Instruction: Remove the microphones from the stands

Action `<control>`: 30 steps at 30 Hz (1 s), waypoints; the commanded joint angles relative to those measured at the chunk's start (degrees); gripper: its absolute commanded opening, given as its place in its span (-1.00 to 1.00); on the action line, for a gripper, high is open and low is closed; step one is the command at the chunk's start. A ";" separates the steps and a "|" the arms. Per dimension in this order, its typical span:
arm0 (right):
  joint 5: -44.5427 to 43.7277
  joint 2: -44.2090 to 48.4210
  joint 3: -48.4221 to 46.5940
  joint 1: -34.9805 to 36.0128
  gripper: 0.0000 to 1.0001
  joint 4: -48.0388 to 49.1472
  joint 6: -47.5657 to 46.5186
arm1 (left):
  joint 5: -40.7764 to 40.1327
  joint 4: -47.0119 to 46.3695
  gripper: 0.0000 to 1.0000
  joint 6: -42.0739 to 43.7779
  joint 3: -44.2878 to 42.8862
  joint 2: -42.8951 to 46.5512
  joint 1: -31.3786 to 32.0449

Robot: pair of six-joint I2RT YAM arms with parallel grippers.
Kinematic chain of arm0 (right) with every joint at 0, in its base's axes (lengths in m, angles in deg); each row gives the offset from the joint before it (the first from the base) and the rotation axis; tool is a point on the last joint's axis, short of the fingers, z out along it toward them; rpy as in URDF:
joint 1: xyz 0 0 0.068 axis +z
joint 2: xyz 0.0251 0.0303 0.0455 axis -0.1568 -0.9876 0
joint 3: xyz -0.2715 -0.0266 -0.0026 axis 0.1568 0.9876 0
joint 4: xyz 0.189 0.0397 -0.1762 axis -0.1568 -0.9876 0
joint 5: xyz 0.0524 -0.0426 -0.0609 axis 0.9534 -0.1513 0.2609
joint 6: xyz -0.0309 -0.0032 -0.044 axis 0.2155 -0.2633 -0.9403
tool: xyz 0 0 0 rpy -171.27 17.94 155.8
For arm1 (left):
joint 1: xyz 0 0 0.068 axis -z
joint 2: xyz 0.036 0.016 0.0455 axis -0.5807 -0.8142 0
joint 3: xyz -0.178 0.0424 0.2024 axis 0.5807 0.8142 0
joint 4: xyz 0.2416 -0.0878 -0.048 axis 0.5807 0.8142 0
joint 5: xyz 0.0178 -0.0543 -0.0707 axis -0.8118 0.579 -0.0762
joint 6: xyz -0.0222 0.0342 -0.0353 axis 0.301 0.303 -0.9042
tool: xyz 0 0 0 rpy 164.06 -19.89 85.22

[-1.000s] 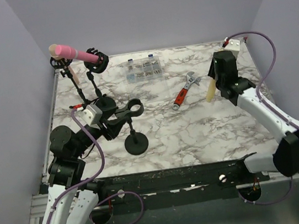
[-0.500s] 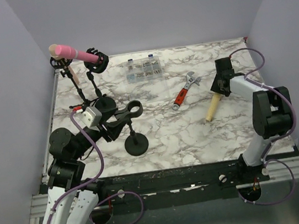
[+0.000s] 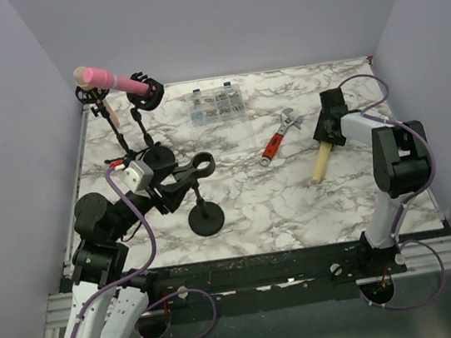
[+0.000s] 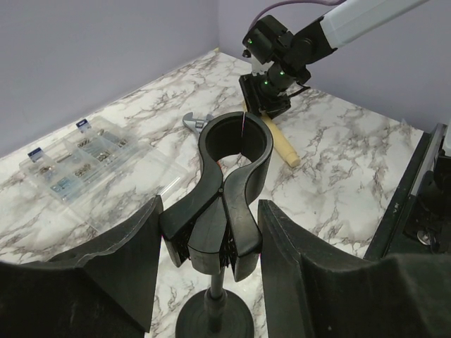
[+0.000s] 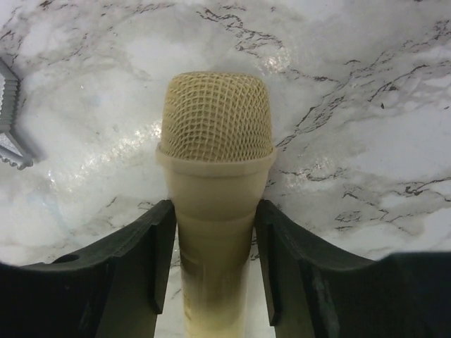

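Note:
A cream microphone (image 3: 320, 161) lies on the marble table at the right, its handle between my right gripper's fingers. My right gripper (image 3: 328, 130) is opening around it low at the table; in the right wrist view (image 5: 215, 211) both fingers touch its body. The black stand (image 3: 206, 219) rises at centre left, and its clip (image 4: 235, 144) holds nothing. My left gripper (image 3: 175, 183) is shut on the clip's rear handles (image 4: 211, 225). The left wrist view also shows the microphone's handle (image 4: 285, 150) under the right gripper (image 4: 264, 95).
A pink microphone (image 3: 109, 79) sits on a second stand at the back left, beside a stand with a black mount (image 3: 146, 93). A clear parts box (image 3: 216, 105) and a red adjustable wrench (image 3: 278, 138) lie on the table (image 3: 254, 190).
My right arm has folded back and lowered the cream microphone from hanging above the table to lying on it. The left arm and stand have not moved.

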 commanded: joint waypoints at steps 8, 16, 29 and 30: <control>2.97 2.41 0.39 -0.26 0.65 -0.14 -2.60 | 1.84 -0.43 -0.11 -1.39 0.74 1.34 0.35; 8.47 10.04 1.62 0.64 0.79 0.17 -4.52 | 2.74 -0.63 0.82 -1.46 0.76 2.00 0.35; 27.01 23.96 0.61 10.15 0.98 -1.77 0.65 | -1.74 5.17 0.98 -7.68 -7.44 2.52 0.35; 31.89 25.79 1.26 10.89 1.00 -0.07 3.26 | -2.96 5.51 0.97 -8.10 -8.26 2.64 0.35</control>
